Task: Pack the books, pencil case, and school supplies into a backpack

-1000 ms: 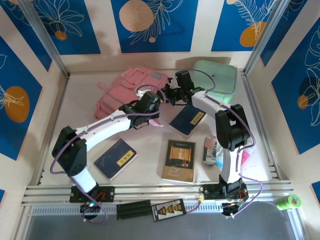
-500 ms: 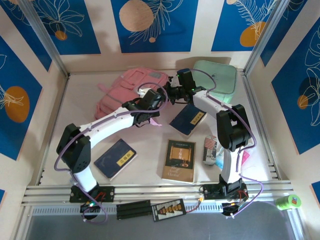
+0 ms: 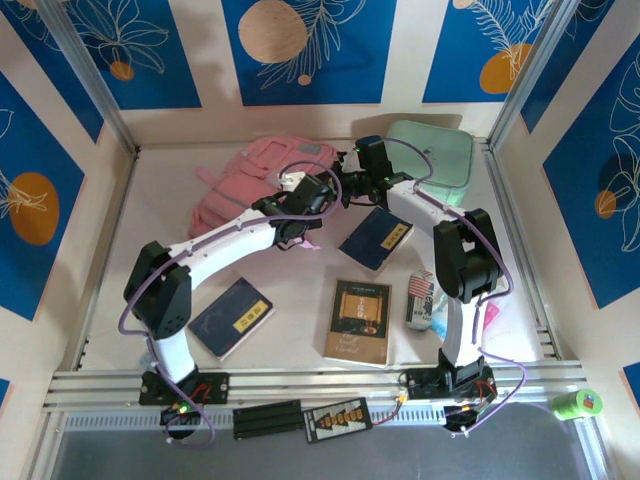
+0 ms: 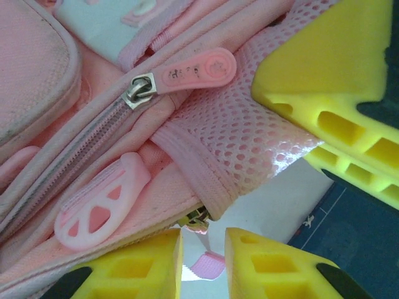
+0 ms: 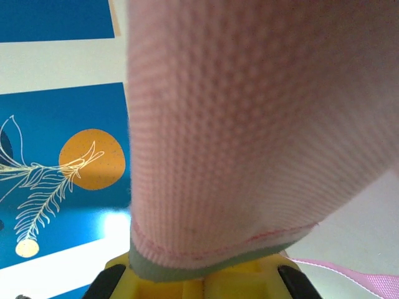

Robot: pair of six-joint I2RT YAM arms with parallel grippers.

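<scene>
left tool: brought nearer the backpack, fingers held apart | right tool: kept clamped on backpack mesh

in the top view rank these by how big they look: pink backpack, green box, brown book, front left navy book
1. backpack, though partly covered
2. green box
3. brown book
4. navy book, only a little smaller than the brown one

Matte white tabletop, boxed on three sides by cream wall panels carrying deep-blue rectangles with orange discs and white leaf drawings. Silver aluminium posts at the back corners, slotted aluminium rail along the near edge, grey floor strip below. Even light.
</scene>
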